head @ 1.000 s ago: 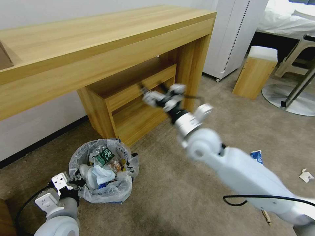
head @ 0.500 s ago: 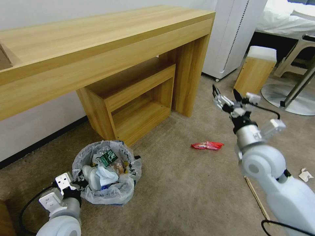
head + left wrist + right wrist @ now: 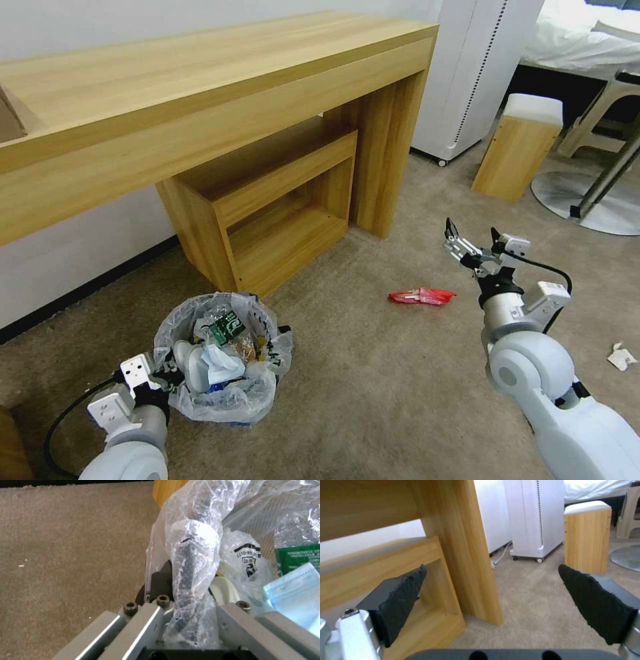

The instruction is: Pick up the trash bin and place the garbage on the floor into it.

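Observation:
The trash bin, lined with a crinkly white bag, stands on the tan floor in front of the desk. It holds a green-label bottle, a blue face mask and other litter. My left gripper is shut on the bin's near rim; in the left wrist view its fingers clamp the bag-covered rim. A red wrapper lies on the carpet. Just right of it and raised above the floor is my right gripper, open and holding nothing, its black pads wide apart. A crumpled white tissue lies at the far right.
A long wooden desk with a low shelf unit stands behind the bin. A white appliance on casters, a wooden stool and a round chair base stand at the back right.
My right arm swung from in front of the shelf to the right and came lower, uncovering the red wrapper. The bin shifted slightly nearer and to the right with the left gripper.

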Controlling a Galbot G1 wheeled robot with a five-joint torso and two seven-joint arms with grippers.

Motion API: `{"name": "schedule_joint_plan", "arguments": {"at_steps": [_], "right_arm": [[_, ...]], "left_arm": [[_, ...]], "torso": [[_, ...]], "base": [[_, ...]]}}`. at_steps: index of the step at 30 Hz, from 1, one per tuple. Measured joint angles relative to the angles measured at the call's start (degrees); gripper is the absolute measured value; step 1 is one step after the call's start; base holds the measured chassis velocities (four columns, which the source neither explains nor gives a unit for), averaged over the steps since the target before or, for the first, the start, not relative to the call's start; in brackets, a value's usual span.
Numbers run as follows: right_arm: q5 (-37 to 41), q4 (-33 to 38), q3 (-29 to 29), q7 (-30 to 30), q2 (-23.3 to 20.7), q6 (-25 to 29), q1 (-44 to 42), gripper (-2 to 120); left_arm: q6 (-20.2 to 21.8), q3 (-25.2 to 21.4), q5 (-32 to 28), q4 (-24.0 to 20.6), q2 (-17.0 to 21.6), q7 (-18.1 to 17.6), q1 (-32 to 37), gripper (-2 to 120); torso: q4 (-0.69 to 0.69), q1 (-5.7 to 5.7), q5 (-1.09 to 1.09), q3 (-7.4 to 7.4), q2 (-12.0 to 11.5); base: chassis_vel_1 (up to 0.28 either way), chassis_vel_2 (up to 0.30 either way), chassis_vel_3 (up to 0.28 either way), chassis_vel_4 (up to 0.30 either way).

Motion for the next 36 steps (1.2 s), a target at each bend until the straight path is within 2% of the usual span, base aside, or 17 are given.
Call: {"name": "schedule_joint_plan", "arguments": {"at_steps": [18,36], "right_arm": [[-3.18,0.20,1.49,0.79,2.14,-0.13,-3.71,100],[-6.38,-2.03,0.30,-1.06,3.44,4.14,-3.11,100]], "left_arm": [[-0.90,-0.15,1.77,-1.63,-0.68,0.38,2.46,1],[-1.67,-0.47,1.70,-1.59,-0.71,0.45,2.35,1]], "torso": [[0.00,0.00,0.00,0.00,0.00],[-0.02,0.01,0.00,0.00,0.00]], "base": [[-0.014,-0.011,-0.008,-0.012],[-0.097,-0.090,-0.087,-0.099]]}}
